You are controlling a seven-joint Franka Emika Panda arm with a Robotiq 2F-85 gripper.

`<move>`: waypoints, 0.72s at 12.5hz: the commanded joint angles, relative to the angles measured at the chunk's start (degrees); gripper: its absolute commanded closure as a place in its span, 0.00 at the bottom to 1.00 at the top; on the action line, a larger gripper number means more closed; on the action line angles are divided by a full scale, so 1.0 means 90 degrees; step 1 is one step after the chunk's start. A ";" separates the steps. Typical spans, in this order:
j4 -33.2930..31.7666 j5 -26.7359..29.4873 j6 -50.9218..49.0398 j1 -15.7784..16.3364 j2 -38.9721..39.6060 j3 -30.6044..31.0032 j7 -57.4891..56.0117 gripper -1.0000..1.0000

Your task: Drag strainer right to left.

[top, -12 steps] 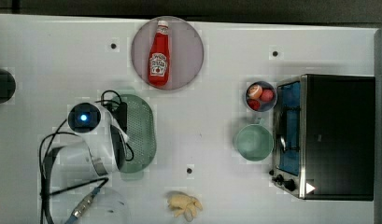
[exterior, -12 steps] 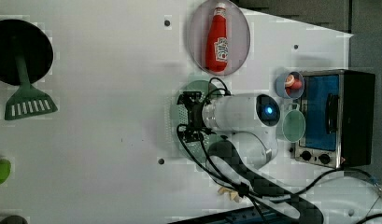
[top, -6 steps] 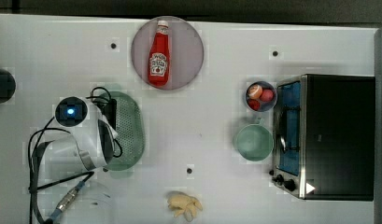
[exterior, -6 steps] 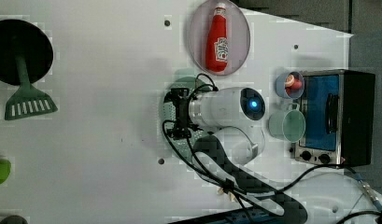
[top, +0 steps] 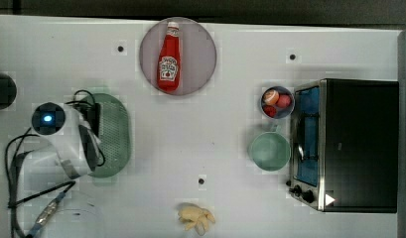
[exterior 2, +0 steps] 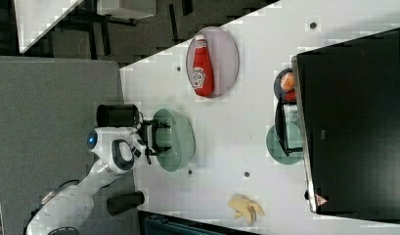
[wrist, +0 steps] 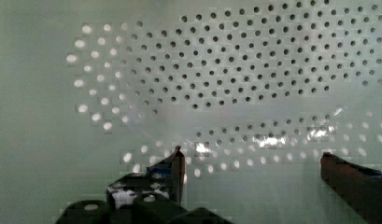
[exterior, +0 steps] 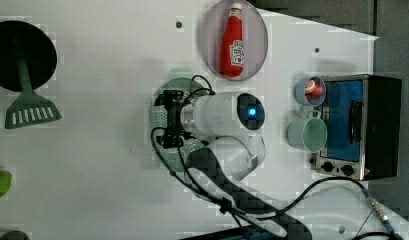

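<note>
The gripper [wrist: 251, 161] was pictured inside the strainer [top: 113, 134], its two dark fingers [wrist: 177, 165] spread wide apart over the dotted perforated wall, with nothing clamped between them. Whether either fingertip was pressed against the plastic could not be told. The white arm [top: 66, 144] was seen leaning over one long side of the pale green oblong strainer, black cables looped about its wrist.

The strainer was shown lying on the white table [top: 230, 54], well apart from the toaster oven [top: 354, 144] and toward the top view's left of it. The round plate [top: 200, 49] bearing the ketchup bottle [top: 168, 59] was caught between strainer and oven, farther up in the top view. Just beside the oven's glass door, on its side toward the strainer, the pale green cup [top: 269, 151] and a small blue bowl of fruit [top: 276, 101] were recorded, the bowl above the cup in the top view. A yellowish bunch [top: 195, 218] was seen near the table's lower edge in the top view, between strainer and oven. In the left view, a green spatula [exterior: 29, 107] was seen far beyond the strainer from the oven
</note>
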 commanded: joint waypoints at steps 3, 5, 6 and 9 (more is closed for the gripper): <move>0.0216 0.0060 -0.0037 0.0412 0.0073 0.0063 0.0407 0.00; 0.0331 0.0085 -0.0010 0.0496 0.0135 0.0064 0.0431 0.00; 0.0370 0.0092 -0.0014 0.0524 0.0170 0.0064 0.0430 0.00; 0.0480 0.0146 0.0011 0.0578 0.0202 0.0059 0.0434 0.00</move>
